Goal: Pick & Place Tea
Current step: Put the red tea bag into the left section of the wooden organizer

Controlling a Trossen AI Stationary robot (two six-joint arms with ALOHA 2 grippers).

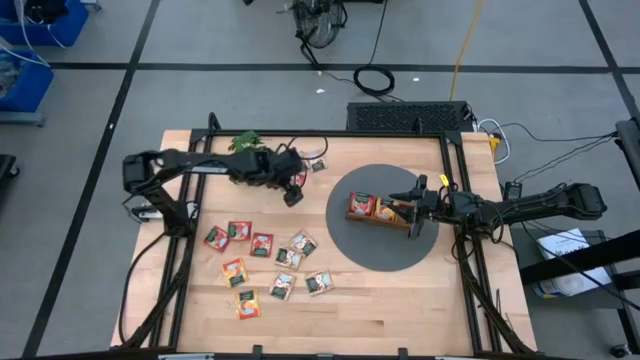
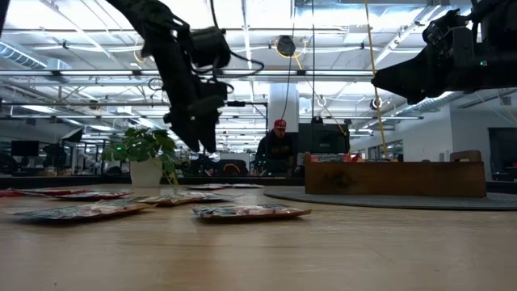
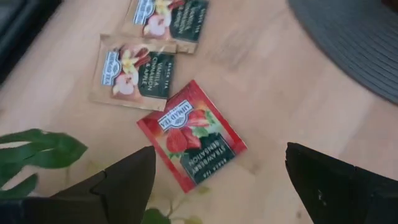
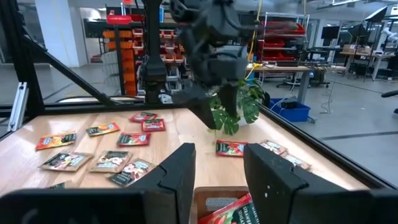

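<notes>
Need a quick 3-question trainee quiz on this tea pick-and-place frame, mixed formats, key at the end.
1. True or false: the left gripper is open above a red sachet on the bare wood.
2. Where does the wooden tray sit? A) on the dark round mat B) on bare wood C) beside the plant
3. Fill in: the right gripper hangs over the ____.

Key: 1 true. 2 A. 3 tray; a red sachet already lies in it below the fingers, and nothing shows between them.
</notes>
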